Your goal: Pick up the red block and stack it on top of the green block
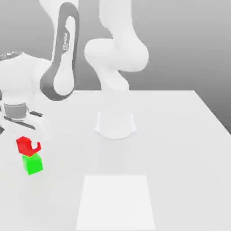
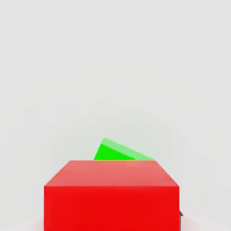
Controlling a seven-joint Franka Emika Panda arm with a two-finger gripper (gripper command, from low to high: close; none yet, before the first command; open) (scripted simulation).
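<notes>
Exterior view: my end effector (image 1: 28, 143) pinches the small matte red cube (image 1: 26, 146) just above the matte green cube (image 1: 32, 164); next I should align, lower, release.

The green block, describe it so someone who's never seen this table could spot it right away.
Start at the white table and go to its edge on the exterior view's left, below the robot's hand. The green block sits there on the surface, a small plain cube, directly beneath the same-sized red block; only the colour differs.
</notes>
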